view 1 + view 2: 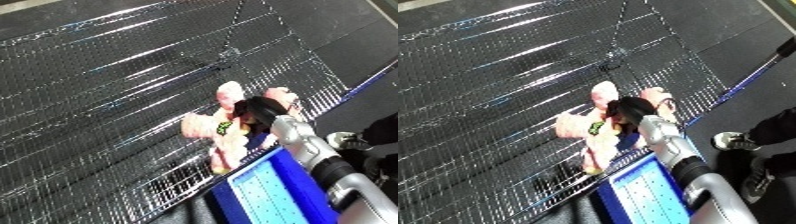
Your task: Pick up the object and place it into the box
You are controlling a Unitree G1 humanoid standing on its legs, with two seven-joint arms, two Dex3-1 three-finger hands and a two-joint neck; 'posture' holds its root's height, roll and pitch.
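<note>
One robot hand [256,114] — the right — reaches forward over the wire mesh [107,90], fingers curled round the pink plush toy [222,129].

My right arm reaching up from the lower right corner

My silver forearm [313,150] runs diagonally toward the middle of the frame, and my black right hand [258,113] sits at its tip with fingers curled around the pink toy [224,131]. I see no left hand.

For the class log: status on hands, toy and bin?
Right hand shut on pink toy. Left hand out of view. Blue bin close below, nothing between.
</note>
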